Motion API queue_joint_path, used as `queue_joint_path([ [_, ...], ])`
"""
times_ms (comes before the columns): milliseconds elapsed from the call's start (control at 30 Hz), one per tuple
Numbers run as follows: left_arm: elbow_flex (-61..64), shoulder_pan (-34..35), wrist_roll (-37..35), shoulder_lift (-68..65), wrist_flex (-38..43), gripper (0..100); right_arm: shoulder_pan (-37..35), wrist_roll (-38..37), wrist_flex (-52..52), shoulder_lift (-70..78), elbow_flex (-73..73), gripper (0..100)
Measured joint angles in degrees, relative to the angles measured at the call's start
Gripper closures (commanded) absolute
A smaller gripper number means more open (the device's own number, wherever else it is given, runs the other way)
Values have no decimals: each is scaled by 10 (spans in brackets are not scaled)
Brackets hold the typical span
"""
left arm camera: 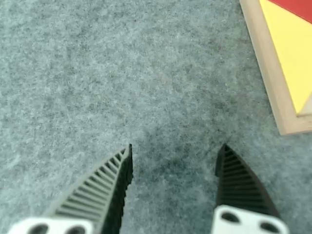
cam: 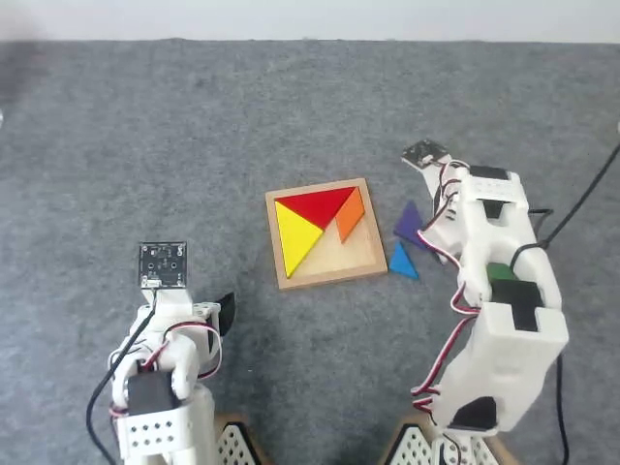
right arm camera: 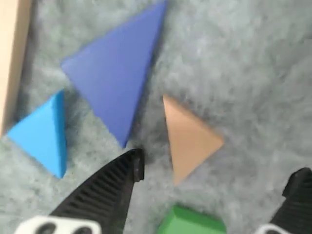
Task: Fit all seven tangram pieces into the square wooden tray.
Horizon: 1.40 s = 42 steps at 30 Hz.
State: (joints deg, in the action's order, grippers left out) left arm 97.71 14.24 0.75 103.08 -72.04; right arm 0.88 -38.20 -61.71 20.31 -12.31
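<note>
Tan triangle lies between the right end effector's spread jaws.

green pc cropped at edge, tray partly cropped

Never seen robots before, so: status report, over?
Left gripper, right gripper open, empty. Tray holds red, yellow, orange. Purple, blue, tan, green loose by right gripper.

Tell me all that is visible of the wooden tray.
The wooden tray is square, of pale wood with a raised rim, and lies flat, slightly turned, on the grey carpet. It holds a red triangle, a yellow triangle and an orange piece; the rest of its floor is bare.
</note>
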Motion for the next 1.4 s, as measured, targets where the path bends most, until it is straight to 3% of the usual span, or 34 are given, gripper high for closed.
queue_joint_path([
  [200, 0, 0, 0, 0, 0, 729, -14, -40, 10, 32, 28, 569],
  [500, 0, 0, 0, 0, 0, 729, -22, -102, -6, 42, 43, 908],
  [800, 0, 0, 0, 0, 0, 729, -22, -94, -14, 44, 60, 915],
  [1067, 0, 0, 0, 0, 0, 729, -22, -32, -14, 41, 64, 916],
  [1400, 0, 0, 0, 0, 0, 729, -59, -20, -95, -91, 51, 916],
])
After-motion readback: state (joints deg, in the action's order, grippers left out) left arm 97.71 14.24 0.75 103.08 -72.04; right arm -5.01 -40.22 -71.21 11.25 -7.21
